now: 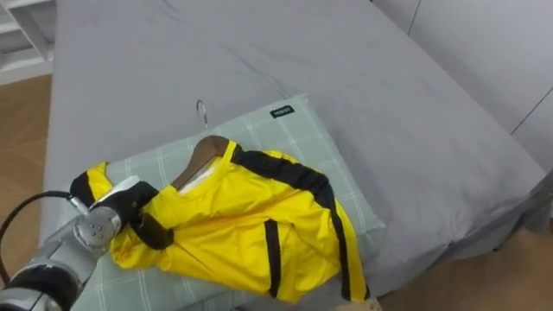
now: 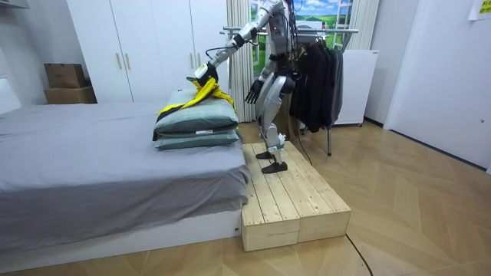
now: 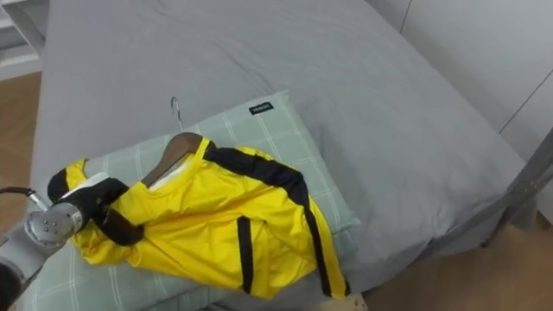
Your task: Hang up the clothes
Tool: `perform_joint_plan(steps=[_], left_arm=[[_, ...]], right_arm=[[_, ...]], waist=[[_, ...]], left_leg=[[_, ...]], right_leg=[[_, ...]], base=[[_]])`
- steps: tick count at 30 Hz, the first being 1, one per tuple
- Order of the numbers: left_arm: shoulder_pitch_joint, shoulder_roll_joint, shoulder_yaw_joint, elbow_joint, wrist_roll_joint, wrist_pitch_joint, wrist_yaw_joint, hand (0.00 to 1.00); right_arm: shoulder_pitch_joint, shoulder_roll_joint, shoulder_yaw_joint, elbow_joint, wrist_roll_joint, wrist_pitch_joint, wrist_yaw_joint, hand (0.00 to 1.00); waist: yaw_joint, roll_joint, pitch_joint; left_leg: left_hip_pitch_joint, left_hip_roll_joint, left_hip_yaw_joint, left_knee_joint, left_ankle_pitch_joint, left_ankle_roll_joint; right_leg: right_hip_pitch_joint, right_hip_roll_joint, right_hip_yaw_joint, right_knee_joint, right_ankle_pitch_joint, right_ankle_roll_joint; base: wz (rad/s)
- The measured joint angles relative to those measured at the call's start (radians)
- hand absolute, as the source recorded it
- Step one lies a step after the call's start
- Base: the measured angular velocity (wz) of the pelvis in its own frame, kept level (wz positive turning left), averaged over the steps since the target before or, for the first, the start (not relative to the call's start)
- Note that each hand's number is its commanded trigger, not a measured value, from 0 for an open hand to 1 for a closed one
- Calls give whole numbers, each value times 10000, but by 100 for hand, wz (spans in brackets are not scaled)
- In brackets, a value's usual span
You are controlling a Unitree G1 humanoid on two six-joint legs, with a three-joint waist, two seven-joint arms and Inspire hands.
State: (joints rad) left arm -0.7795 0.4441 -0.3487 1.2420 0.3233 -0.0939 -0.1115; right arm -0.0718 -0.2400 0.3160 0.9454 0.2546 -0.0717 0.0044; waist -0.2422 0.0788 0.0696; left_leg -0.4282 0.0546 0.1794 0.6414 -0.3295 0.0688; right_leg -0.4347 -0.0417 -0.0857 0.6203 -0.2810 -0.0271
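Shirt [image 1: 251, 216]: yellow with black stripes, lying crumpled and partly spread on the top pillow, its hem reaching the pillow's near right corner, its neck towards the far side. Bed [image 1: 346, 86]: wide, grey sheet with a few creases; carries the pillows at its end nearest the robot. Wardrobe [image 2: 146, 46]: white doors along the wall behind the bed, with two cardboard boxes [image 2: 65, 83] stacked beside it at the room view's left. Platform [image 2: 291, 203]: pale wooden planks, set against the bed's end; the robot stands on its far part, facing the pillows, leaning slightly forward. Rack [image 2: 318, 84]: just behind the robot, hung with dark garments. Pillows [image 2: 196, 126]: two, green checked, stacked; the upper one bears the shirt and a small dark label at its far corner. Hanger [image 1: 200, 155]: wooden, one shoulder showing at the shirt's neck, the rest under the cloth; its metal hook [image 1: 202, 112] reaches past the pillow's far edge, pointing away from the robot. Left hand [image 1: 121, 207]: on the shirt's left sleeve, dark fingers [image 1: 151, 229] curled into the yellow cloth and gripping it. Right hand [image 2: 252, 93]: hangs at the robot's side beside the hip, fingers loosely spread, holding nothing.
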Motion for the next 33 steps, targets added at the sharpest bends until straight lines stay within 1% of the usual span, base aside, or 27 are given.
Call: perform_joint_plan(steps=[1, 3, 4, 5, 6, 7, 8, 10, 11, 12, 13, 14, 15, 18, 20, 21, 23, 24, 25, 27, 28, 30, 33], left_arm=[[28, 7, 81, -99, 64, -20, 28, 100], [409, 106, 554, -703, 472, -187, 208, 100], [495, 108, 641, -860, 552, -213, 239, 100], [697, 106, 776, -1252, 856, -263, 347, 100], [917, 100, 888, -1617, 1146, -388, 469, 100], [1078, 97, 965, -1804, 1278, -438, 556, 100], [1390, 68, 1125, -2150, 1502, -483, 706, 100], [1726, -29, 1165, -2478, 1745, -549, 920, 100], [2136, -44, 1207, -2800, 1948, -583, 1092, 100], [2538, -43, 1249, -3137, 2081, -594, 1229, 100], [2668, -43, 1261, -3271, 2165, -595, 1273, 100], [2902, -39, 1264, -3537, 2222, -598, 1358, 100], [3183, -38, 1293, -3847, 2320, -607, 1487, 100], [3763, -36, 1322, -4554, 2412, -617, 1682, 100], [3897, -43, 1316, -4781, 2439, -654, 1710, 100], [3921, -36, 1325, -4905, 2655, -669, 1728, 100], [4049, -36, 1500, -5147, 2899, -684, 1751, 100], [4316, -36, 1649, -5458, 3044, -703, 1868, 100], [4499, -38, 1758, -5653, 3100, -731, 1917, 100], [5286, -42, 2108, -6633, 3379, -777, 1988, 100], [5412, -44, 2135, -6821, 3404, -791, 2011, 100], [5850, -73, 2189, -7420, 3405, -800, 2156, 100], [5905, -185, 2187, -7531, 3398, -802, 2163, 100]], right_arm=[[30, 10, -62, 13, -84, 2, -27, 0], [125, 48, -280, 18, -313, -37, -71, 0], [138, 53, -306, 48, -351, -40, -91, 0], [160, 51, -366, 138, -433, -66, -93, 0], [188, 55, -455, 225, -480, -70, -65, 0], [196, 54, -462, 252, -499, -70, -51, 0], [206, 52, -539, 256, -502, -70, -42, 0], [231, 52, -651, 309, -501, -100, -50, 0], [247, 58, -662, 459, -509, -207, -44, 0], [305, 58, -671, 605, -504, -277, -47, 0], [371, 56, -694, 615, -497, -277, -57, 0], [539, 54, -797, 604, -444, -287, -61, 0], [714, 57, -911, 595, -410, -292, -49, 0], [1094, 53, -1143, 537, -419, -375, -33, 0], [1226, 53, -1325, 521, -438, -424, -10, 0], [1282, 49, -1451, 520, -520, -455, -14, 0], [1397, 61, -1677, 542, -736, -564, -4, 0], [1466, 61, -1862, 537, -761, -700, 17, 0], [1535, 61, -1961, 530, -775, -752, 22, 0], [1870, 69, -2358, 541, -842, -809, 39, 0], [1946, 68, -2448, 542, -874, -807, 35, 0], [2141, 68, -2679, 581, -999, -805, -11, 0], [2153, 67, -2713, 839, -1157, -799, -57, 0]], waist=[[75, 9, -7], [97, 35, -56], [112, 25, -73], [186, 22, -115], [338, -3, -165], [399, -18, -216], [490, -12, -254], [578, -14, -269], [605, -1, -321], [640, -4, -424], [668, -9, -439], [795, -38, -470], [892, -82, -501], [961, -127, -551], [1065, -125, -566], [1117, -126, -566], [1115, -128, -572], [1129, -118, -590], [1120, -121, -590], [1121, -172, -672], [1128, -179, -676], [1119, -192, -688], [1167, -219, -693]], left_leg=[[79, -1, -14, -63, 13, -4], [476, -63, -36, -391, 66, -27], [573, -93, -42, -487, 86, -32], [736, -146, -33, -649, 123, -35], [911, -167, -13, -829, 157, -45], [979, -186, 2, -934, 186, -54], [1148, -195, -4, -1078, 217, -64], [1453, -195, -14, -1285, 253, -88], [1693, -193, -61, -1432, 278, -113], [1880, -197, -164, -1596, 292, -136], [1966, -201, -213, -1642, 293, -139], [2127, -203, -269, -1747, 296, -144], [2331, -227, -285, -1958, 333, -201], [2697, -285, -431, -2254, 386, -238], [2888, -306, -451, -2427, 426, -254], [3017, -315, -448, -2533, 442, -265], [3206, -334, -450, -2691, 482, -269], [3395, -336, -439, -2845, 497, -281], [3496, -340, -433, -2916, 508, -291], [3758, -350, -494, -3129, 530, -312], [3802, -350, -513, -3160, 532, -316], [3943, -341, -581, -3219, 539, -329], [4242, -347, -604, -3432, 565, -370]], right_leg=[[97, 4, 0, -39, 17, 5], [477, 4, -7, -329, 46, 30], [563, -7, -7, -370, 56, 44], [726, -41, -50, -539, 57, 46], [866, -47, -58, -677, 66, 56], [907, -47, -54, -708, 78, 53], [1096, -44, -114, -872, 99, 53], [1480, -40, -254, -1154, 137, 51], [1773, -2, -265, -1405, 184, 45], [1999, 31, -295, -1614, 211, 49], [2126, 37, -338, -1691, 218, 52], [2325, 46, -405, -1823, 220, 50], [2528, 46, -472, -1994, 238, 49], [3007, 48, -626, -2374, 261, 55], [3224, 49, -672, -2553, 291, 61], [3336, 54, -692, -2628, 311, 60], [3541, 64, -700, -2796, 334, 70], [3728, 90, -708, -2969, 371, 72], [3815, 97, -696, -3025, 380, 73], [4089, 131, -699, -3270, 401, 70], [4157, 144, -701, -3340, 421, 70], [4391, 231, -720, -3582, 484, 66], [4713, 266, -721, -3851, 571, 77]], base=[[-4], [2], [9], [7], [3], [0], [7], [17], [14], [14], [14], [13], [14], [19], [4], [0], [0], [0], [-6], [0], [8], [8], [2]])
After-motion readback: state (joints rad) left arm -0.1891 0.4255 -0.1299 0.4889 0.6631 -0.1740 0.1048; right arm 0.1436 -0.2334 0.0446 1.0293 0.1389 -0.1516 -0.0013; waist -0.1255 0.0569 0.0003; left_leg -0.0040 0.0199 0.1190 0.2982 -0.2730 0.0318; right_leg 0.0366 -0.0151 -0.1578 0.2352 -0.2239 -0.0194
